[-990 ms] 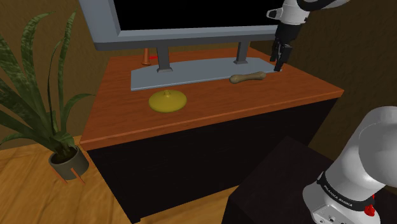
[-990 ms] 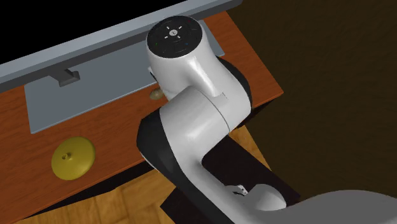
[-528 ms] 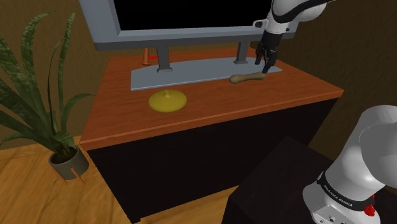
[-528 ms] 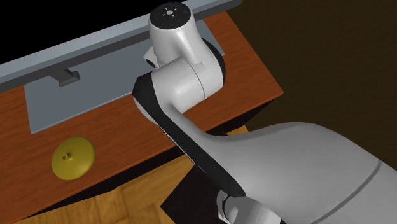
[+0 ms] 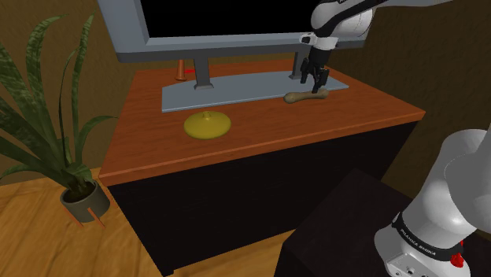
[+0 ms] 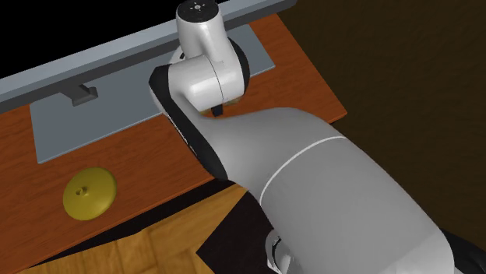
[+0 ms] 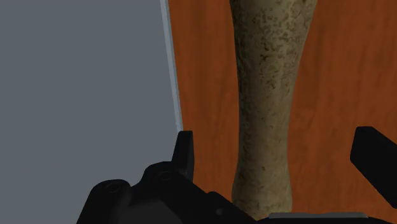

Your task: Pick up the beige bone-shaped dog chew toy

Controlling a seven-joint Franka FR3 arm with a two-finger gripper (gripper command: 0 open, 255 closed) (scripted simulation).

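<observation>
Bone-shaped chew toy [image 5: 306, 96] lying flat on the reddish-brown cabinet top [image 5: 260, 134], just beside the front edge of the flat grey monitor base plate [image 5: 236, 94]. Its long axis is running parallel with that edge, from the shoulder view's left to its right, and the gripper [image 5: 315, 82] is hanging over its right-hand half. The black fingers [image 7: 185, 153] are standing apart, straddling the shaft crosswise without touching it. In the wrist view both knobbed ends are being cut off, one by the frame, the other by the gripper's body. In the second exterior view the white arm [image 6: 311, 194] is covering much of the cabinet top's right-hand part. The toy's surface is showing as mottled, speckled beige, with the shaft narrowing at mid-length. A yellow disc [image 5: 207, 124] with a central nub is lying well apart, toward the shoulder view's left.
</observation>
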